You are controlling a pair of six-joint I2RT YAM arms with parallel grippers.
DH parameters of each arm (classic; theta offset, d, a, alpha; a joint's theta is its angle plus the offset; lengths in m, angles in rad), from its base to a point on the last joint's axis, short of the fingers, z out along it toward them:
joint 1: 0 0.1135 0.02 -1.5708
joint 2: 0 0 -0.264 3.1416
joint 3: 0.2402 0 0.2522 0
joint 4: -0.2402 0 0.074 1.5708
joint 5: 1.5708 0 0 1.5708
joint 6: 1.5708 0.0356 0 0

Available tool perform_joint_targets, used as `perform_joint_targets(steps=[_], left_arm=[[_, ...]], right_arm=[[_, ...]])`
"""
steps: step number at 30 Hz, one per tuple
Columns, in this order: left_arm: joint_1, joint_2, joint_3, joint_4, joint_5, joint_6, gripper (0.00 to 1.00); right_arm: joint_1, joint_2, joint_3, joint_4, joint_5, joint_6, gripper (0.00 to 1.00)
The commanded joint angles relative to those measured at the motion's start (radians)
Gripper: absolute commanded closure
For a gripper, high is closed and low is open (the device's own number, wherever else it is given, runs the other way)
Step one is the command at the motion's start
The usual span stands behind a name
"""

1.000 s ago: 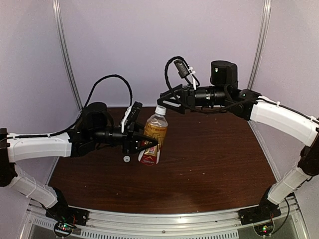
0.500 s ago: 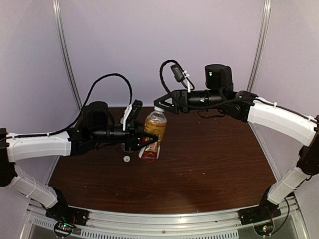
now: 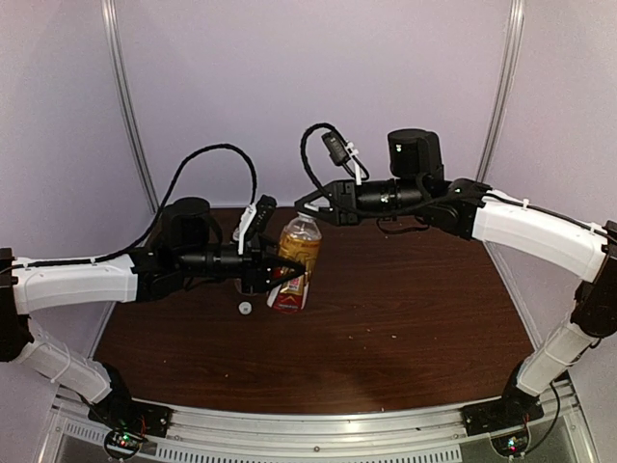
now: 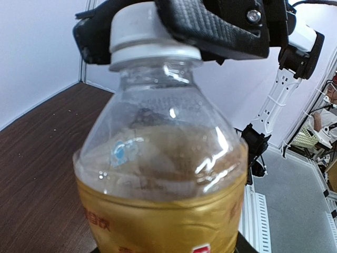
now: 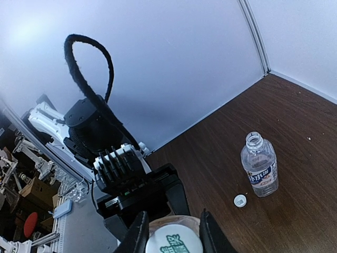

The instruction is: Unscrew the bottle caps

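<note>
Our left fingers [image 3: 280,265] grasp the amber bottle [image 4: 158,174] around its body; our right fingers [image 4: 210,31] are clenched on its cap [image 4: 142,31]. If the left hold slips, we risk spinning the bottle with the cap. Only the right wrist view shows the clear bottle [image 5: 259,164] beyond those fingers, open, with 1 loose cap [image 5: 240,200] beside it.
</note>
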Motion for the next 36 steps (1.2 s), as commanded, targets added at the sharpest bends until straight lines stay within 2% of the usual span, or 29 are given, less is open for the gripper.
perform_joint_targets(steps=[1,7,15,21,27,31,36], left_arm=[[0.000,-0.020,0.022,0.033,-0.016,0.021,0.67],[0.001,-0.016,0.027,0.033,-0.016,0.019,0.67],[0.002,-0.027,0.018,0.051,0.028,0.021,0.67],[0.000,-0.029,-0.006,0.160,0.183,-0.020,0.67],[0.000,-0.023,-0.045,0.336,0.338,-0.116,0.67],[0.002,-0.027,-0.051,0.356,0.368,-0.129,0.67],[0.000,-0.030,-0.056,0.350,0.363,-0.121,0.67]], right_arm=[[0.006,0.005,0.019,0.028,-0.022,0.003,0.79],[0.005,0.002,0.016,0.025,0.000,-0.026,1.00],[-0.009,0.002,0.016,0.022,-0.073,-0.156,1.00],[-0.017,0.012,0.013,0.054,-0.322,-0.298,1.00],[-0.023,0.045,0.033,0.060,-0.581,-0.419,0.94],[-0.028,0.068,0.041,0.088,-0.669,-0.405,0.87],[-0.034,0.062,0.033,0.107,-0.647,-0.366,0.80]])
